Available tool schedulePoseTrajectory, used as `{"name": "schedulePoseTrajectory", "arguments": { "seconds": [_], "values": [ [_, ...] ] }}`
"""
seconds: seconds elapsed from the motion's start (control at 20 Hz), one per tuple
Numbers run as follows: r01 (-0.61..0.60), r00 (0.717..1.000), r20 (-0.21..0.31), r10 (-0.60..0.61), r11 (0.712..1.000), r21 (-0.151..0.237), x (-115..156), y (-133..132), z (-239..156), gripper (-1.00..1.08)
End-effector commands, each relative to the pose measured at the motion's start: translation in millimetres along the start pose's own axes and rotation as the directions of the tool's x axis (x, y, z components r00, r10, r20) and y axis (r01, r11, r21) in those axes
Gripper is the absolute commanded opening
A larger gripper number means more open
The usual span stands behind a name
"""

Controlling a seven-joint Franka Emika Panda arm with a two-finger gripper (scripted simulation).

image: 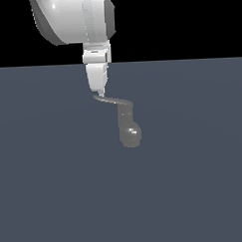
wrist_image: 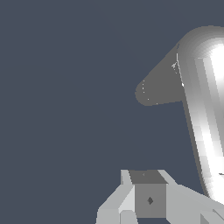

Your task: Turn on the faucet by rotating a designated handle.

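The faucet (image: 129, 127) stands upright on the dark blue-grey counter (image: 56, 195), a short grey cylinder with a rounded, glossy bulb at its foot, a little to the exterior view's right of the counter's middle. From the faucet's top the handle (image: 111, 100) runs out sideways toward the exterior view's left, a thin, flat, slightly curved grey lever whose far end lies well clear of the faucet's body. Directly above that far end hangs the end effector (image: 100, 92), white and pointing straight down, its tip at or just touching the end of the handle; whether real contact is made cannot be told. Its fingers appear drawn together into one narrow tip in the exterior view, but neither view shows clearly whether it is open or closed. Above the end effector, the robot arm (image: 73, 18) is a large white rounded mass. In the wrist view the handle (wrist_image: 205, 113) shows as a broad, brightly lit curved band close beside the end effector's grey and white parts.
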State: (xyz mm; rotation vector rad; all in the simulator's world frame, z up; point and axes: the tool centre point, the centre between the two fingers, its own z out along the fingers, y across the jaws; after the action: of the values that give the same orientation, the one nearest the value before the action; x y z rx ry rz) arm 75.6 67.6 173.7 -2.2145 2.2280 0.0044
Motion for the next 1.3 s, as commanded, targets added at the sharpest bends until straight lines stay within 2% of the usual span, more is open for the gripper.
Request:
{"name": "schedulePoseTrajectory", "arguments": {
  "seconds": [0.0, 0.15, 1.25],
  "values": [
    [-0.005, 1.000, -0.002, 0.005, 1.000, 0.002, 0.1, -0.8, 0.6, -1.00],
    [-0.003, 1.000, -0.002, 0.003, 1.000, 0.001, 0.0, -0.6, 0.6, -1.00],
    [-0.004, 1.000, -0.002, 0.004, 1.000, 0.001, -10.4, 57.5, 0.9, -1.00]
  ]
}}
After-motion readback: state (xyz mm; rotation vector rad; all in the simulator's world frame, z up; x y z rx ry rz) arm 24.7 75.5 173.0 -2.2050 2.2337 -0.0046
